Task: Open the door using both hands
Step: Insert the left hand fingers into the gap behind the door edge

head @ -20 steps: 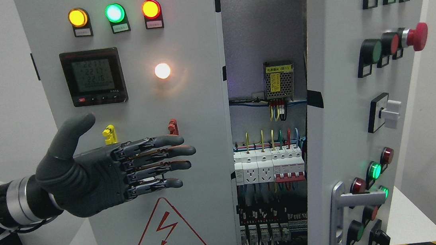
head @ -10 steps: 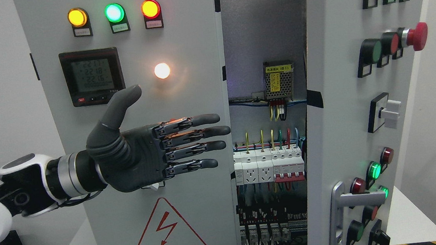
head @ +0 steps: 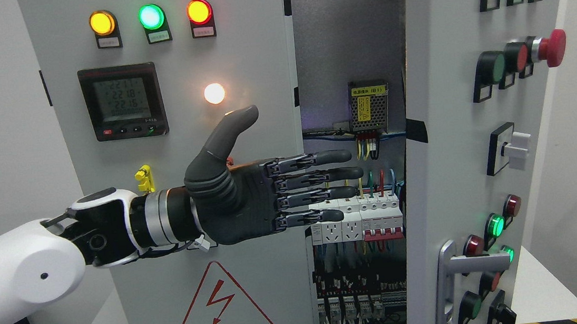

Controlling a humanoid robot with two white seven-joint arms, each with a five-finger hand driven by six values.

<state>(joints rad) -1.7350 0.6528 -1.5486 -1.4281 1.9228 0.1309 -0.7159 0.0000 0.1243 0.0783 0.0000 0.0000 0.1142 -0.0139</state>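
The left hand (head: 270, 195) is held flat and empty, thumb up and four fingers (head: 321, 175) straight, reaching past the free edge of the left door (head: 235, 45) into the gap, probably so they can hook behind the right door's edge and swing it further out; whether they touch it cannot be told from here. The right door (head: 455, 130), with its handle (head: 463, 267) low down, already stands ajar. Inside the cabinet (head: 350, 34) sit a small power unit (head: 369, 106), coloured wires (head: 366, 146) and rows of breakers (head: 373, 217).
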